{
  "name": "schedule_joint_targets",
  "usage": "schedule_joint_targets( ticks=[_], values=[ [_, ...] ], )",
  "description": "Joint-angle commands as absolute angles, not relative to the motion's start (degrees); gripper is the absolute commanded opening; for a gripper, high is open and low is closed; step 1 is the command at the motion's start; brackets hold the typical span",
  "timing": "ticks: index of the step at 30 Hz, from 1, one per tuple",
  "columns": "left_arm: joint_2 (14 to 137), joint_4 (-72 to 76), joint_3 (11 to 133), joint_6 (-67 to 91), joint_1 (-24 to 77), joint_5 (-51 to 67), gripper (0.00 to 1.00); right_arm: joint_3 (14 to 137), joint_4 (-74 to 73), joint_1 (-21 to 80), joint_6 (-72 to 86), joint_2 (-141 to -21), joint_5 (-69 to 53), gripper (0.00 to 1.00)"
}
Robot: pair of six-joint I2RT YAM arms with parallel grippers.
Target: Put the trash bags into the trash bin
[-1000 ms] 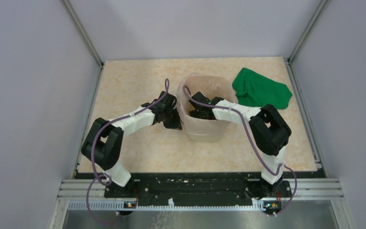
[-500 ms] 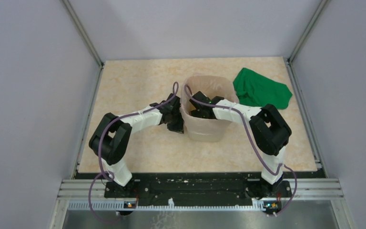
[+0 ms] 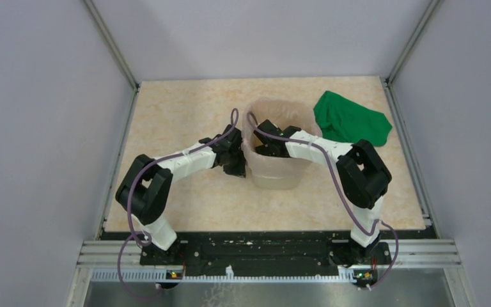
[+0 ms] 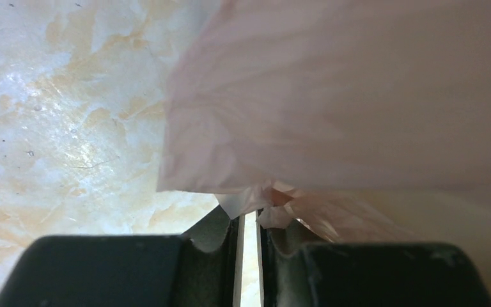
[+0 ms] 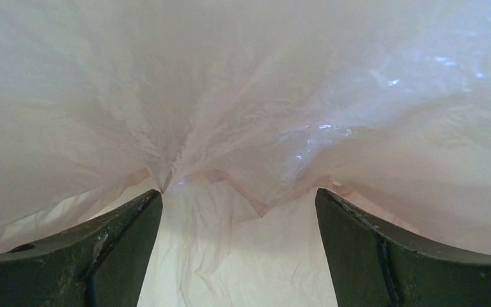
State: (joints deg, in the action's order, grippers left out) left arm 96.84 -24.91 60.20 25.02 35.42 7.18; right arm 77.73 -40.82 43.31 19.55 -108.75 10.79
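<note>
The cream trash bin (image 3: 273,176) stands mid-table with the pale-pink trash bag (image 3: 294,109) draped over its mouth. In the left wrist view the bag (image 4: 345,96) hangs down over the bin's outer left wall. My left gripper (image 4: 256,210) is shut on a bunched bit of the bag's lower edge, with a thin slit between its fingers. In the top view this gripper (image 3: 235,164) sits low against the bin's left side. My right gripper (image 3: 265,144) reaches down inside the bin. Its fingers stand wide open (image 5: 238,192), and crinkled film (image 5: 243,96) fills the view ahead of them.
A crumpled green cloth (image 3: 348,121) lies at the back right, close to the bin. Metal frame rails (image 3: 112,57) and grey walls close in the marbled tabletop (image 3: 179,109) on three sides.
My left arm has barely moved, and its gripper is still low against the bin's left wall. The right gripper has stayed inside the bin, open.
</note>
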Motion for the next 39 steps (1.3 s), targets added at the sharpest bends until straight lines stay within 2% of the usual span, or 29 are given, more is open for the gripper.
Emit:
schedule_joint_targets(
  ticks=[1, 22, 39],
  values=[
    [94.32, -24.15, 59.68, 24.79, 35.94, 6.42, 0.18, 81.79, -42.66, 43.13, 19.43, -105.24, 10.68, 0.89],
    [94.63, -24.69, 59.39, 24.87, 35.9, 5.49, 0.18, 83.14, -46.18, 43.13, 20.51, -100.47, 10.78, 0.79],
    [95.11, -24.87, 60.2, 24.96, 35.89, 5.71, 0.18, 90.43, -51.86, 43.22, 21.09, -92.43, 12.23, 0.78]
  ],
)
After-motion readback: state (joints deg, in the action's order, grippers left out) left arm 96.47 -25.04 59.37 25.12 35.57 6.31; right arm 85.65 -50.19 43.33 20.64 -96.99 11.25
